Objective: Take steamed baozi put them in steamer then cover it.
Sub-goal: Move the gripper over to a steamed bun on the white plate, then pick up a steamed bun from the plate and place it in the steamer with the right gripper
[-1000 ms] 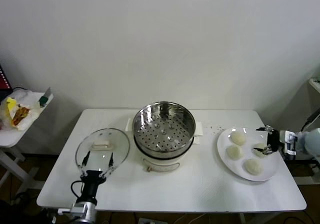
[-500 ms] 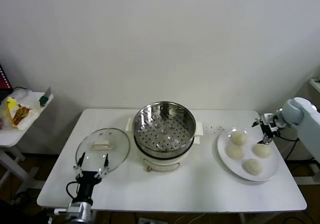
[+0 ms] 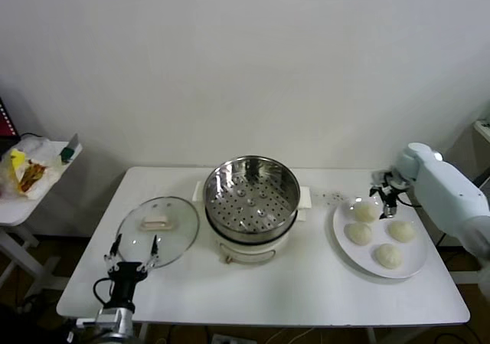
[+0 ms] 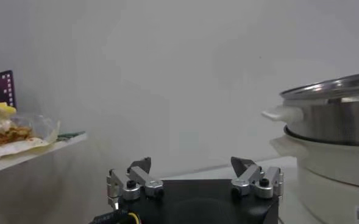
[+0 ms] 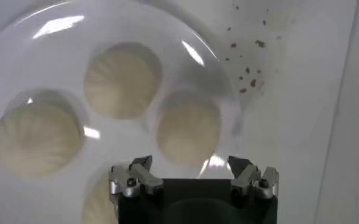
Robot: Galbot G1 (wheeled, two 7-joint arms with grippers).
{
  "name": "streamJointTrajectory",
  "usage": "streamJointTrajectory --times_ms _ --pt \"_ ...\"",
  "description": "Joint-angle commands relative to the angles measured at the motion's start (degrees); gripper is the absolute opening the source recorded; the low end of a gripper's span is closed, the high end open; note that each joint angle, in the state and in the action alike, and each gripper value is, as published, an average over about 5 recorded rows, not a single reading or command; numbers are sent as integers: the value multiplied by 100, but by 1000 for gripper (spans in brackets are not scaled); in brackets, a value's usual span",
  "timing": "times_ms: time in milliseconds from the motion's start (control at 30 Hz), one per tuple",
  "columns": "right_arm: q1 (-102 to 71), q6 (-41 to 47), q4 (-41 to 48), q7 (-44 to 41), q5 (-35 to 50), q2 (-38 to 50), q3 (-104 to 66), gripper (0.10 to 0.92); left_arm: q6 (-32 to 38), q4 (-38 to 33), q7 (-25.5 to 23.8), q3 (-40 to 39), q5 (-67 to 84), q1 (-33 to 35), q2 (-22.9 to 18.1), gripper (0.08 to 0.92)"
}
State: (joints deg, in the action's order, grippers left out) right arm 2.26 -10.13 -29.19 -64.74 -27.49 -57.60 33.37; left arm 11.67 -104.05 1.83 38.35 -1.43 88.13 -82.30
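Right tool open, poised above the far-left bun on the plate; a soft bun may dent or slip if pinched off-centre; steamer apparently empty; left tool open, idle near lid.

You face a plain white wall that fills the upper half of the head view, evenly lit and bare. Against it stands a white rectangular table. Well off to the left arm's side sits a lower white side table carrying a crumpled plastic bag with yellow and orange contents. Dark crumbs speckle the tabletop.
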Motion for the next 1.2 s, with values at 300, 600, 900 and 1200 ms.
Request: streamJointTrajectory --times_ms 300,600,900,1200 --pt "87 -162 682 -30 -565 -502 -132 821 -14 77 98 89 43 1 13 823" --pt "13 -218 708 -30 -689 -533 -310 740 -38 72 178 101 32 28 -31 823" --pt "29 -330 629 -65 -773 -495 -465 706 -15 7 178 124 29 116 -48 823" --pt "806 -340 -582 -326 424 18 875 700 15 -80 205 164 40 232 -65 823"
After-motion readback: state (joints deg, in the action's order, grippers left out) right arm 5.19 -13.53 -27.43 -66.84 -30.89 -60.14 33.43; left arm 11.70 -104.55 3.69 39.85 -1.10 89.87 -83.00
